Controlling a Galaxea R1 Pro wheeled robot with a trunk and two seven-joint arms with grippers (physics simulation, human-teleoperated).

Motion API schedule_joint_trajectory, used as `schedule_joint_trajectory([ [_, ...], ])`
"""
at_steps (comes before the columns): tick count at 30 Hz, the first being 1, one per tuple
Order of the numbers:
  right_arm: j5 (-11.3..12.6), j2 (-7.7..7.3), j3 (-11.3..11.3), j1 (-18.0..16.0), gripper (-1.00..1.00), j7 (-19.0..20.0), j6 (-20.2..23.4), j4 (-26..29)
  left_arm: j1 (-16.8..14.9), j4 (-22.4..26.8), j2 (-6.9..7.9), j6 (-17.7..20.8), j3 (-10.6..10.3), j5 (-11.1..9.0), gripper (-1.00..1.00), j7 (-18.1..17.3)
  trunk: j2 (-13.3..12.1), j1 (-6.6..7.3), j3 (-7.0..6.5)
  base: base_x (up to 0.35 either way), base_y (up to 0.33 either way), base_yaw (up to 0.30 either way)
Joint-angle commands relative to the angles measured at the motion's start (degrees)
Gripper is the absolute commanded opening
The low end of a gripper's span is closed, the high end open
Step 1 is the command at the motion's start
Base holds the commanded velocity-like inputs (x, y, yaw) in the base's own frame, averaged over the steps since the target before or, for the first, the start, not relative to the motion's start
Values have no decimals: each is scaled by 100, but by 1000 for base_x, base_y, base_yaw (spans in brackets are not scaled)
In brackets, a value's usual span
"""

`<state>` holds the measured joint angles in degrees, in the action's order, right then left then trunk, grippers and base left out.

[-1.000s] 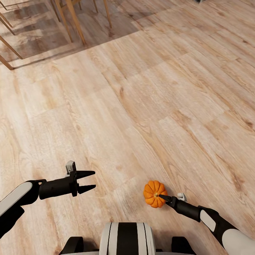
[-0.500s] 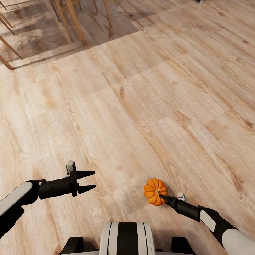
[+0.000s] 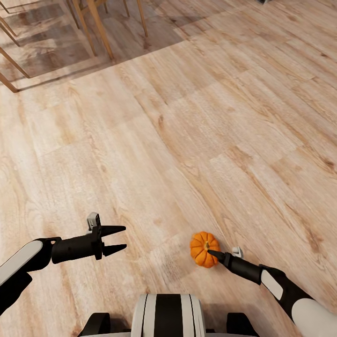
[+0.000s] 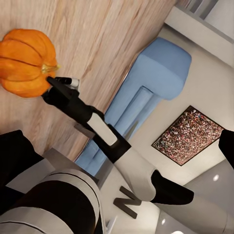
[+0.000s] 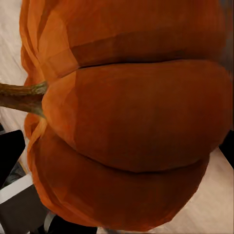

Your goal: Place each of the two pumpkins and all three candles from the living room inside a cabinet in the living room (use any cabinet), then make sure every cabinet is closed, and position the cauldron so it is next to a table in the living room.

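One small orange ribbed pumpkin (image 3: 203,248) rests on the wood floor at the lower right of the head view, its stem pointing up. My right gripper (image 3: 210,253) is open at it, with its dark fingertips at the pumpkin's sides. The same pumpkin (image 5: 131,117) is seen very close in the right wrist view, stem to one side. The left wrist view looks across at the pumpkin (image 4: 27,61) and the right gripper (image 4: 52,84) open at it. My left gripper (image 3: 122,238) hovers open and empty at the lower left. Cabinet, candles and cauldron are out of view.
Wooden furniture legs (image 3: 99,29) stand on darker shaded floor at the far left. My own base (image 3: 167,314) is at the bottom edge. A light blue sofa (image 4: 146,87) and a framed wall picture (image 4: 187,134) show behind the right arm.
The right gripper has moved a little forward and left, and the pumpkin has shifted on the floor, its stem still pointing up. The left arm has not moved.
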<state>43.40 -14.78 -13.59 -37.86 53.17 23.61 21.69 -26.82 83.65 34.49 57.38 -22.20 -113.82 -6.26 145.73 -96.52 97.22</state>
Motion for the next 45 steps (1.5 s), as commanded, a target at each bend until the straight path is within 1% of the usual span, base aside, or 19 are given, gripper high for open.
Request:
schedule_joint_trajectory([
  [1, 61, -6, -29, -2, 100, 0, 48, 35, -6, -3, 5, 1, -12, 44, 100, -60, 1, 1, 3, 0, 0, 0],
  [32, 63, -16, -30, -7, 100, -10, 63, 81, -6, 2, 5, 1, -12, 47, 100, -60, 1, 1, 3, 13, 0, 0],
  [33, 63, -16, -30, -8, -100, -9, 64, 81, -6, 2, 5, 1, -12, 45, 100, -60, 1, 1, 3, 0, 0, 0],
  [45, 63, -16, -30, -4, -100, -9, 62, 81, -5, 2, 5, 1, -12, 44, 100, -60, 1, 1, 3, 0, 0, 0],
])
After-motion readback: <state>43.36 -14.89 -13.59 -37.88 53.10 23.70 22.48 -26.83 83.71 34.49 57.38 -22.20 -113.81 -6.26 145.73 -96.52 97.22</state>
